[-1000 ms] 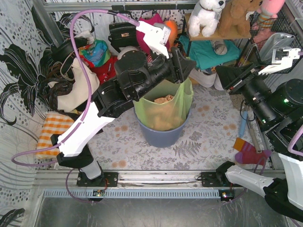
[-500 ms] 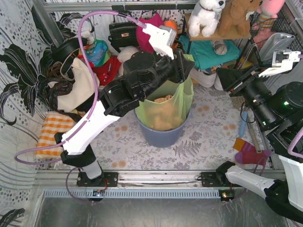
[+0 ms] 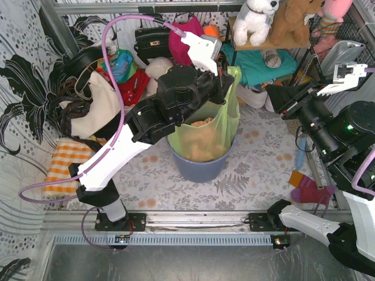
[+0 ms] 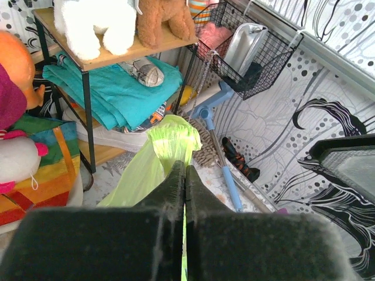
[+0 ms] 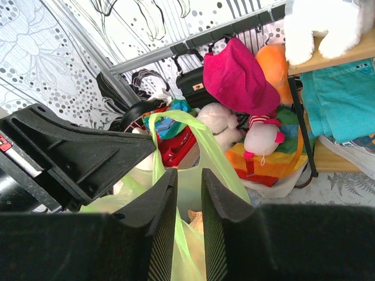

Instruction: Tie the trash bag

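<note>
The trash bag [image 3: 202, 134], thin lime-green plastic, sits in a round blue-grey bin [image 3: 199, 167] near the middle of the table [image 3: 258, 164]. Its mouth is open upward, and tan crumpled scraps [image 3: 203, 123] show inside. The bag's far right corner is drawn up into a peak above the rim of the bin.

The left tool [image 4: 183, 170] is clamped on that peak. In the left wrist view its dark jaws press together with a sliver of green between them, and the handle strip bunches out just past their tips. The left arm [image 3: 117, 155] reaches from the near left edge of the table diagonally over the left side of the bin.

The right tool [image 5: 187, 175] is to the right of the bag and points toward it. In the top view it is apart from the plastic. Its jaws stand narrowly parted with nothing gripped. In the right wrist view the green of the bag shows through the gap, and a loop of handle stands up beyond.

A shelf [image 3: 275, 44] behind the bag carries a white plush toy [image 3: 255, 17] and a brown one [image 3: 296, 17], with teal cloth [image 3: 258, 61] below it. At the back left are a black handbag [image 3: 151, 41] and a cream tote bag [image 3: 96, 111]. An orange checked cloth [image 3: 67, 158] lies at the left edge of the table, and a striped sock [image 3: 307, 187] lies near the front right.
</note>
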Available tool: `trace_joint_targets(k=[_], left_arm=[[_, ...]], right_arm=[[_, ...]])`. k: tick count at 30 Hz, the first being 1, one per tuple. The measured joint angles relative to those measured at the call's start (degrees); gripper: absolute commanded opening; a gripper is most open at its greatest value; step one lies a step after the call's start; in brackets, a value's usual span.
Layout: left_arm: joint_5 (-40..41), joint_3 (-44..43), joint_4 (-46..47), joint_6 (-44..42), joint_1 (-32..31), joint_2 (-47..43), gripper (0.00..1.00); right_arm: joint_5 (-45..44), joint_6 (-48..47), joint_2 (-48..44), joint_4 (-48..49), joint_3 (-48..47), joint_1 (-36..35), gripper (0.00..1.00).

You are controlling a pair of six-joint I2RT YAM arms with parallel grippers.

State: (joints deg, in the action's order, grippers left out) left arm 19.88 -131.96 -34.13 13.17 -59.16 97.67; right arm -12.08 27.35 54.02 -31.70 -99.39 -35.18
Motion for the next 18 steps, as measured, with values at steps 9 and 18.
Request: trace_joint_targets(k=[9,18], left_arm=[[-6.51,2.58,-1.77,0.24,0.00,-0.79,0.00],[-10.78,3.41,-7.45,2.32,-0.02,-1.40,0.23]], right_arm=[[0.28,0.46,-0.15,0.81,3.17,0.00,0.23],[0.48,1.29,-0.50,1.53,4.76,0.00,0.23]])
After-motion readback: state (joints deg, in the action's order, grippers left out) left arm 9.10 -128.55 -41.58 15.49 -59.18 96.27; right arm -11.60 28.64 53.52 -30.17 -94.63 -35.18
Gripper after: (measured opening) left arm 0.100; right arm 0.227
